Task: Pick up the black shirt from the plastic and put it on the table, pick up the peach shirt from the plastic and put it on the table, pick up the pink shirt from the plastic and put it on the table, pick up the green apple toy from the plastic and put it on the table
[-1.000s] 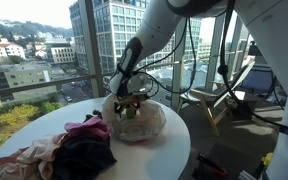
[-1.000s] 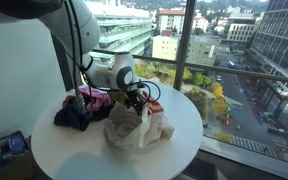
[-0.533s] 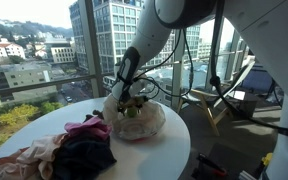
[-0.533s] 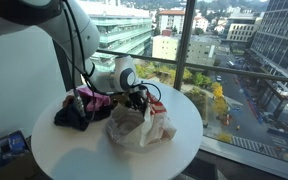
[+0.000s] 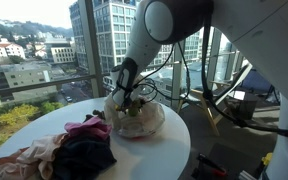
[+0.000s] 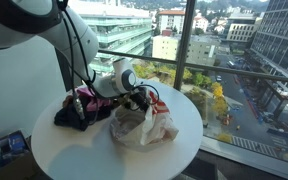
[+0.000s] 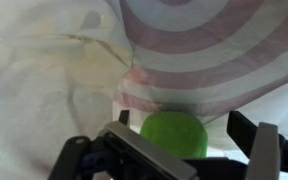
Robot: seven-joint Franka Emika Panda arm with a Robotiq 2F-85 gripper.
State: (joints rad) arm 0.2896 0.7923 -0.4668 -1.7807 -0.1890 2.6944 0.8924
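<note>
The green apple toy (image 7: pixel 174 136) lies inside the translucent plastic bag (image 5: pixel 144 120), under a pink-striped fold. In the wrist view my gripper (image 7: pixel 182 124) is open, with the apple between its fingers and gaps on both sides. In both exterior views the gripper (image 5: pixel 131 100) (image 6: pixel 139 100) reaches into the bag's top (image 6: pixel 142 128). The black shirt (image 5: pixel 84 155), the pink shirt (image 5: pixel 87 127) and the peach shirt (image 5: pixel 34 156) lie in a heap on the round white table (image 5: pixel 134 155), beside the bag. The black shirt (image 6: pixel 72 116) and pink shirt (image 6: pixel 90 98) also show behind the arm.
The table is small and round, and its edge (image 6: pixel 114 165) is close on every side. Large windows with railings (image 5: pixel 44 85) stand just behind it. A wooden chair (image 5: pixel 212 108) stands beside the table.
My arm has swung lower over the bag, and the gripper has sunk slightly deeper into it. The shirts have not moved.
</note>
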